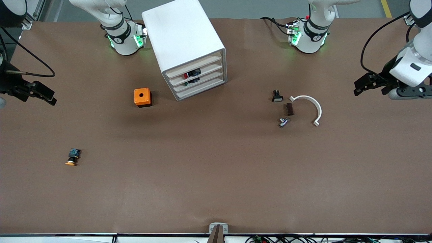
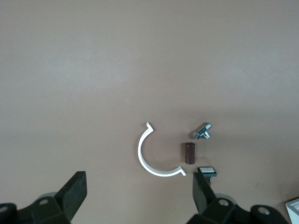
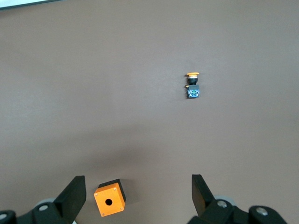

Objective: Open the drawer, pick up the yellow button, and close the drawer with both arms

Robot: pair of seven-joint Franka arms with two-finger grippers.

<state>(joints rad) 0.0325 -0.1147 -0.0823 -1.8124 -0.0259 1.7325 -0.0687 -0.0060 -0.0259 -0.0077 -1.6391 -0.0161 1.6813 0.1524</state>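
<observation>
The table point(image 1: 216, 175) was covered in matt brown sheet, smooth, faintly creased. The cabinet point(image 1: 182, 37) looked like smooth white plastic with a soft sheen, its drawer fronts clear. The arms point(image 1: 410, 65) were glossy white; the grippers were matt black. The small fitting point(image 1: 283, 122) shone like metal. The orange cube point(image 1: 142, 97) looked like matt plastic.

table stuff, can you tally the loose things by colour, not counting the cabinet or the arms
Orange: 2, the box and the orange-capped button
White: 1, the curved clip
Black: 1, the small part with a white face
Brown: 1, the small block
Silver: 1, the metal fitting
Total: 6
</observation>
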